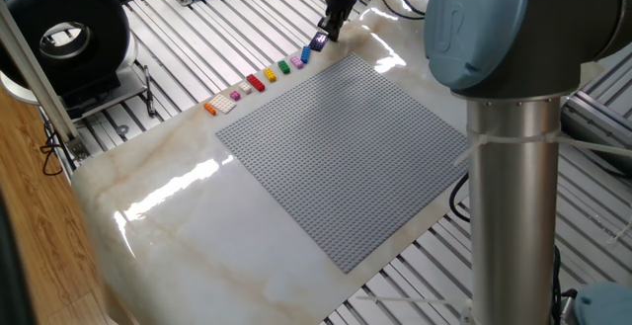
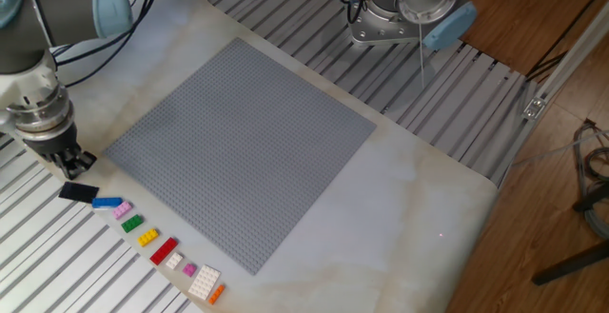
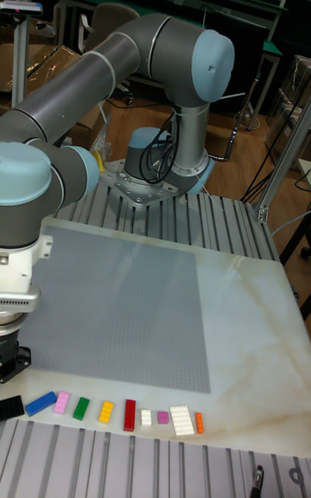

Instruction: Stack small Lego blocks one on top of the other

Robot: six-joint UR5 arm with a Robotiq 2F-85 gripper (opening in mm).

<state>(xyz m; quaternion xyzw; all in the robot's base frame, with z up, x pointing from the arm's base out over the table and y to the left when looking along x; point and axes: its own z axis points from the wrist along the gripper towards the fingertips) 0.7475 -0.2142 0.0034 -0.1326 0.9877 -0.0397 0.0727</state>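
My gripper (image 2: 74,174) hangs at the table's corner beside the grey baseplate (image 2: 238,151), shut next to the dark navy block (image 2: 78,192), which sits flat at its fingertips. This block (image 1: 319,41) is at the head of a row of small blocks: blue (image 2: 107,203), pink (image 2: 122,211), green (image 2: 132,224), yellow (image 2: 147,238), red (image 2: 164,250) and orange (image 2: 217,294) at the far end. In the tall fixed view the gripper (image 3: 11,379) is above the navy block (image 3: 10,407), left of the blue one (image 3: 41,403).
White bricks (image 2: 204,282) and a second pink piece (image 2: 189,269) lie between red and orange. The row runs along the marble top's edge next to slatted metal (image 2: 57,256). The arm's base (image 2: 400,13) stands at the far side.
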